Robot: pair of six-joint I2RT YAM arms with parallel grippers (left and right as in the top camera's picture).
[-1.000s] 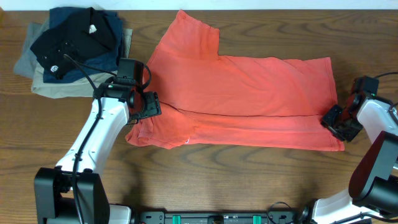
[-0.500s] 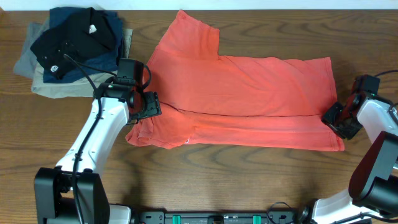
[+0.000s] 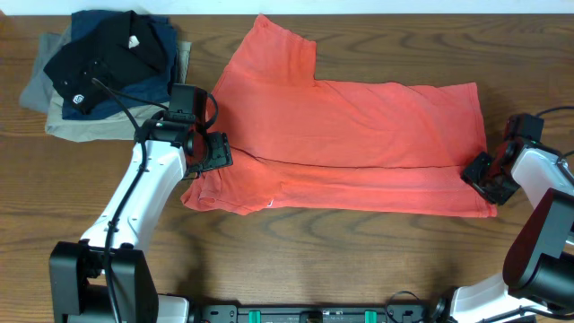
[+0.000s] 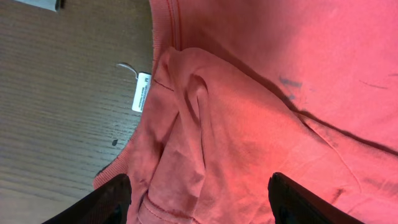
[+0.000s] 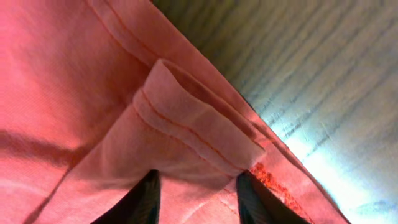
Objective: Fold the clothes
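Note:
The coral-red T-shirt [image 3: 359, 135] lies flat on the table, folded lengthwise, with one sleeve pointing to the far side. No lettering shows. My left gripper [image 3: 208, 152] is open over the shirt's left end. In the left wrist view its fingers [image 4: 198, 205] straddle bunched cloth [image 4: 205, 137] beside the collar and a white label [image 4: 141, 91]. My right gripper [image 3: 484, 175] is at the shirt's right hem corner. In the right wrist view its fingers [image 5: 199, 199] are apart over the cloth, just short of a doubled hem fold [image 5: 193, 124].
A stack of black, navy and khaki folded garments [image 3: 99, 67] sits at the far left. Bare wooden table [image 3: 314, 260] runs along the near side of the shirt. The table's right edge is close to my right arm.
My right gripper has barely moved, still at the hem corner. The left arm and the shirt have not moved.

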